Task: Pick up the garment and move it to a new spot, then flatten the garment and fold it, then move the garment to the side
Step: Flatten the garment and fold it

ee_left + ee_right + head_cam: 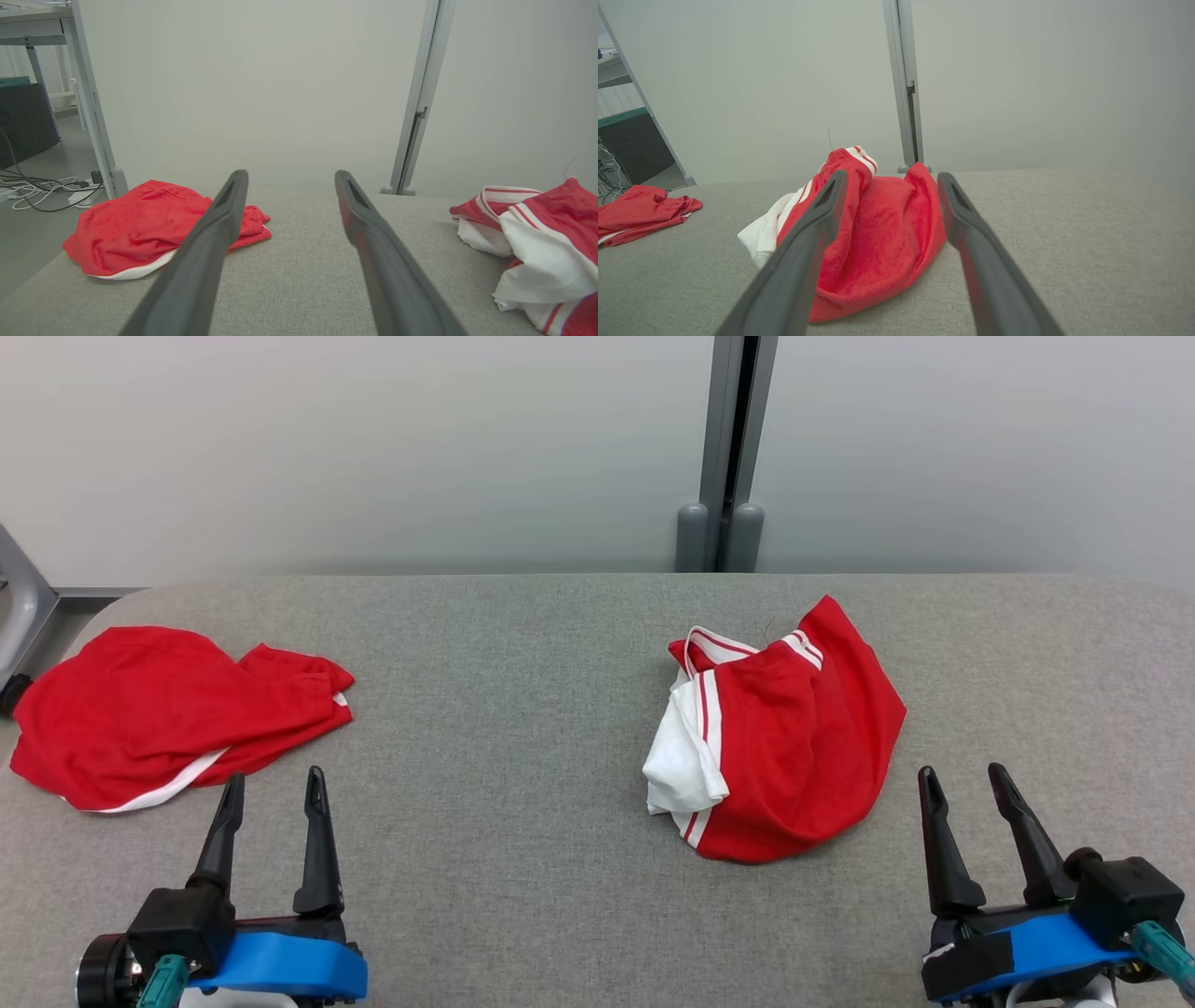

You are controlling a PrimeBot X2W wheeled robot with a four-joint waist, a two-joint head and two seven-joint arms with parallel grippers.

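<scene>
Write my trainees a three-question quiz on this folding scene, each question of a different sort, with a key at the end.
1. True or false: the left gripper is shut on the plain red garment.
2. Which is nearer the red-and-white striped garment? A. the left gripper. B. the right gripper. C. both equally.
3. Fill in the blank: ___ garments lie on the grey table.

Key
1. False: its jaws stand open and hold nothing.
2. B.
3. Two.
</scene>
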